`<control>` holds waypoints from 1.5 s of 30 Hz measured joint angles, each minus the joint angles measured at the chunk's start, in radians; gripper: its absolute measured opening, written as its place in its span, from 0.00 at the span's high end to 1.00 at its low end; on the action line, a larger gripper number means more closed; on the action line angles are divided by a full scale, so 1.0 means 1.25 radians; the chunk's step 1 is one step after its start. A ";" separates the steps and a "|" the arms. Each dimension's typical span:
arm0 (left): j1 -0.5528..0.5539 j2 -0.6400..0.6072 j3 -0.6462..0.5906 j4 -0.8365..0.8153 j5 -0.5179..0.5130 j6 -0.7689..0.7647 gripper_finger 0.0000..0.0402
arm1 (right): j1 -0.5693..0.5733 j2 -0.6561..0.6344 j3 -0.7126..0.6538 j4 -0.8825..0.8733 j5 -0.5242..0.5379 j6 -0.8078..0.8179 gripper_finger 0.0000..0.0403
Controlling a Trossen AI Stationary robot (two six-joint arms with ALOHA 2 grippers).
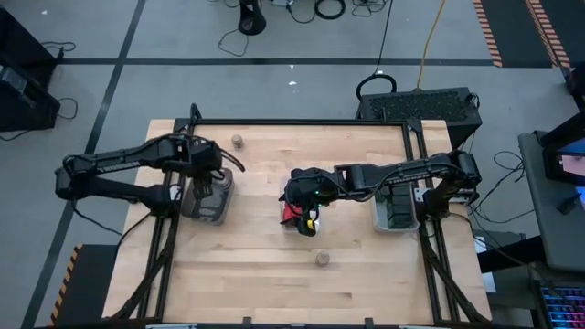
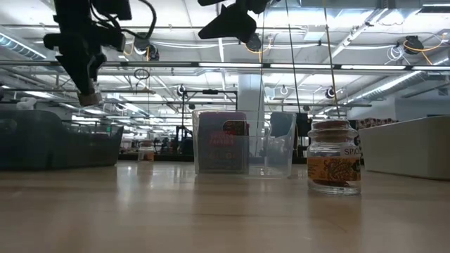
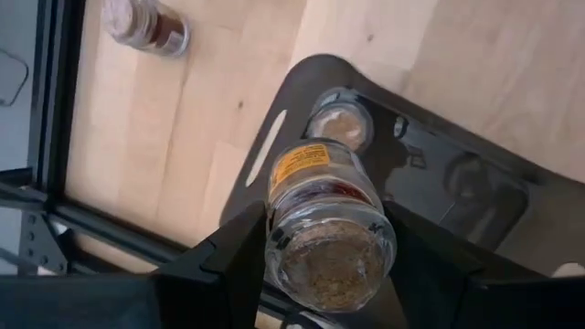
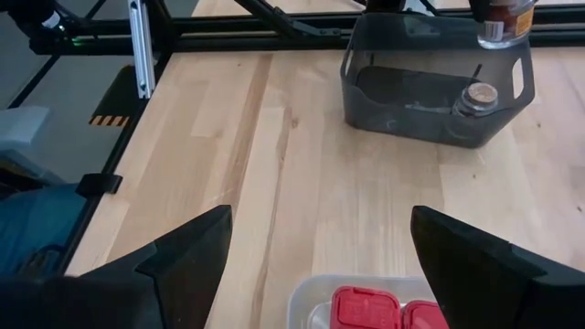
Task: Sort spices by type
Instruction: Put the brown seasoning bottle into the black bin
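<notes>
My left gripper (image 3: 329, 260) hangs over the dark grey tray (image 1: 208, 203) at the table's left and is shut on a small round spice jar (image 3: 320, 196) with an orange label. Another jar (image 3: 339, 123) stands on that tray's floor. My right gripper (image 4: 320, 219) stands open above the clear middle tray (image 4: 306, 302), which holds red boxes (image 4: 375, 306). Nothing is between its fingers. One loose jar (image 1: 237, 141) stands near the table's far edge and another (image 1: 322, 259) toward the near edge. My left gripper pinches the jar between its two fingers, on opposite sides of its round wall (image 3: 274, 242), at the end nearer the wrist. The fingers come from above, pointing steeply down. The jar hangs tilted below them, clear of the grey tray.
A tray (image 1: 395, 210) with dark boxes sits at the table's right, beside the right arm. Bare wood lies between the trays and along the near edge. A black frame (image 1: 302, 122) borders the table's far side.
</notes>
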 joint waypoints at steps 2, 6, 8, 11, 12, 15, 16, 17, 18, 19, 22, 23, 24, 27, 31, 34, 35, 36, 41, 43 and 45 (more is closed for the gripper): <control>0.017 0.008 -0.001 -0.002 0.000 0.009 0.51 | 0.000 0.000 0.000 -0.004 0.000 0.000 0.21; 0.048 0.029 -0.024 -0.009 0.000 0.031 0.51 | 0.000 0.000 0.000 -0.004 0.000 0.000 0.21; 0.062 0.041 -0.040 -0.008 0.000 0.045 0.51 | 0.000 0.000 0.000 -0.006 0.000 0.000 0.21; 0.078 0.056 -0.072 0.014 0.003 0.087 0.51 | 0.000 0.001 0.000 -0.007 0.000 0.000 0.21; 0.083 0.060 -0.080 0.029 0.004 0.100 0.51 | 0.000 0.001 0.000 -0.007 0.000 0.000 0.21; 0.100 0.066 -0.098 0.070 0.019 0.134 0.51 | 0.000 0.001 0.000 -0.008 0.000 0.000 0.21; 0.106 0.068 -0.105 0.076 0.036 0.146 0.51 | 0.000 0.001 0.000 -0.008 0.000 0.000 0.21; 0.112 0.070 -0.111 0.083 0.054 0.154 0.51 | 0.000 0.001 0.000 -0.008 0.000 0.000 0.21; 0.117 0.072 -0.116 0.088 0.066 0.159 0.51 | 0.000 0.001 0.000 -0.009 0.000 0.000 0.21; 0.122 0.075 -0.120 0.091 0.070 0.166 0.51 | 0.000 0.001 0.000 -0.009 0.000 0.000 0.21; 0.137 0.085 -0.131 0.100 0.063 0.171 0.51 | 0.000 0.001 0.000 -0.011 0.000 -0.001 0.21; 0.140 0.089 -0.132 0.101 0.063 0.171 0.51 | 0.000 0.001 0.000 -0.011 0.000 -0.001 0.21; 0.143 0.094 -0.132 0.104 0.063 0.173 0.51 | 0.000 0.001 0.000 -0.011 0.000 -0.001 0.21; 0.152 0.111 -0.132 0.125 0.062 0.180 0.51 | 0.000 0.001 0.000 -0.011 0.000 0.000 0.21; 0.157 0.146 -0.132 0.139 0.061 0.195 0.51 | 0.000 0.001 0.000 -0.021 0.000 0.000 0.21; 0.157 0.179 -0.132 0.138 0.061 0.198 0.51 | 0.000 0.001 0.000 -0.026 0.000 0.004 0.21; 0.157 0.191 -0.132 0.138 0.062 0.200 0.51 | 0.000 0.001 0.000 -0.026 0.000 0.004 0.21; 0.157 0.202 -0.132 0.141 0.062 0.208 0.51 | 0.000 0.001 0.000 -0.026 0.000 0.004 0.21; 0.157 0.250 -0.132 0.171 0.062 0.239 0.51 | 0.000 0.003 0.000 -0.025 0.000 0.006 0.21; 0.157 0.267 -0.132 0.179 0.066 0.254 0.51 | 0.000 0.007 0.000 -0.025 0.000 0.006 0.21; 0.157 0.281 -0.132 0.184 0.068 0.258 0.51 | 0.000 0.014 0.000 -0.030 0.000 0.006 0.21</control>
